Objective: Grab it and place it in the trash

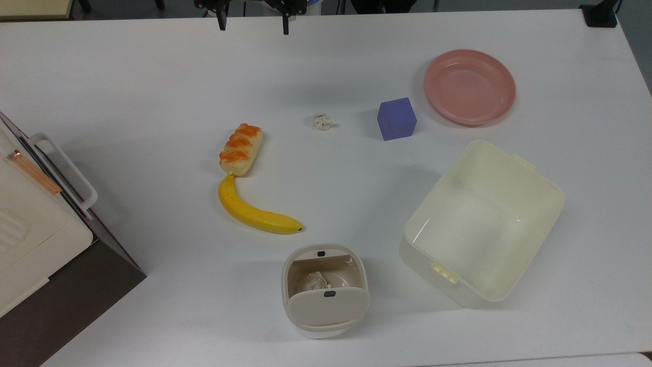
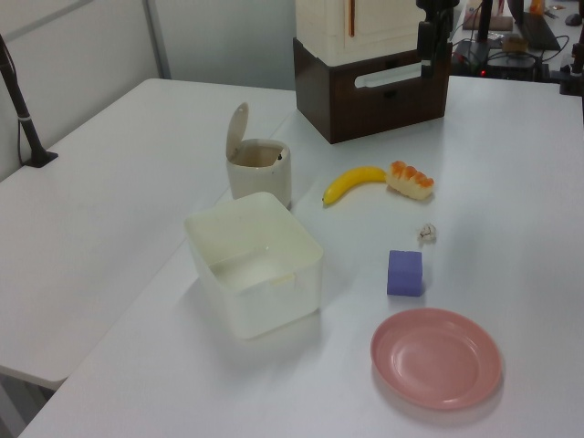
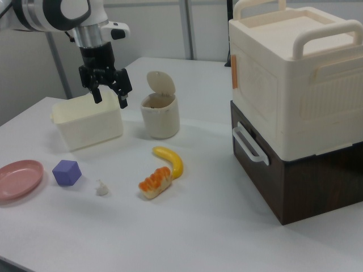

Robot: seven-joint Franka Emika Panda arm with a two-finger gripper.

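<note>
Overhead, a white table (image 1: 153,81) carried several items, and the robot's gripper (image 1: 253,23) hung at the far edge, at the top of the top view. Its two dark fingers (image 1: 222,21) stood wide apart, with nothing between them and nothing touching them. In the right view the gripper (image 3: 109,95) was raised high above the table, in front of a large cream tub (image 3: 88,122).

The small off-white paper wad (image 1: 322,121) lay loose on the bare table near its middle, between a purple cube (image 1: 396,119) on the top view's right and a toy bread roll (image 1: 241,149) on the top view's left, touching neither. A yellow banana (image 1: 254,211) lay with its stem end against the roll. A pink plate (image 1: 469,85) sat beyond the cube.

The small cream bin (image 1: 324,288) stood at the near side of the table, well apart from the little wad, its flap lid tipped open and a larger greyish wad (image 1: 314,281) visible inside. The left view showed the lid upright above the bin (image 2: 259,169). A cream box on a dark brown base (image 3: 295,107) occupied the top view's left edge.
</note>
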